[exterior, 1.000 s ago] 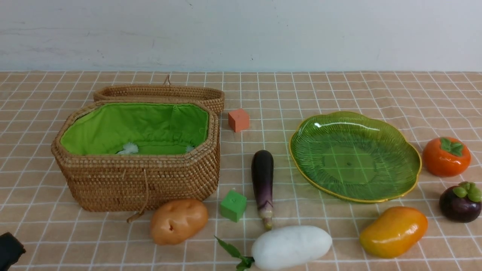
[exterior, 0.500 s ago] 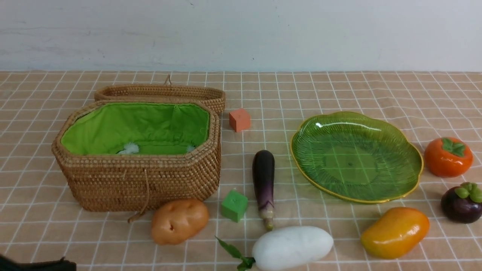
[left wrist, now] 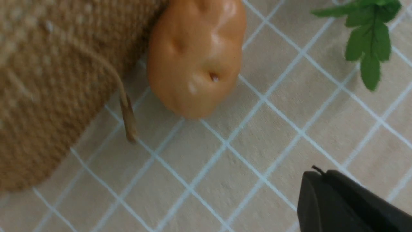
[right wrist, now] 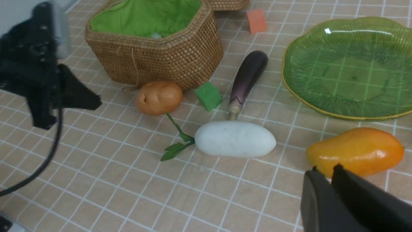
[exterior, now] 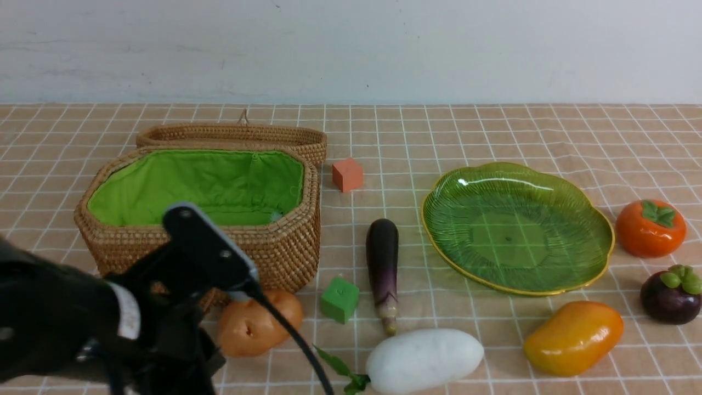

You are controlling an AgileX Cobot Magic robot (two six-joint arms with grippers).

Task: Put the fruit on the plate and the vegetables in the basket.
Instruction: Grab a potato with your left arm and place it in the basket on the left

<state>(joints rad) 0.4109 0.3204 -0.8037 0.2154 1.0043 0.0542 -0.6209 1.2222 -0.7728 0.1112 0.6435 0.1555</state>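
Left wrist view: left gripper (left wrist: 318, 180) fingers closed, empty, over tabletop (left wrist: 257, 145) near potato (left wrist: 194, 58). Right gripper (right wrist: 326, 175) fingers apparently narrow near mango (right wrist: 354, 151); closure unclear.

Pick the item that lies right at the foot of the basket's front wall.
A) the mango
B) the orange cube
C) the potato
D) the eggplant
C: in the front view the potato lies right at the front wall of the basket, and the left wrist view shows the two side by side.
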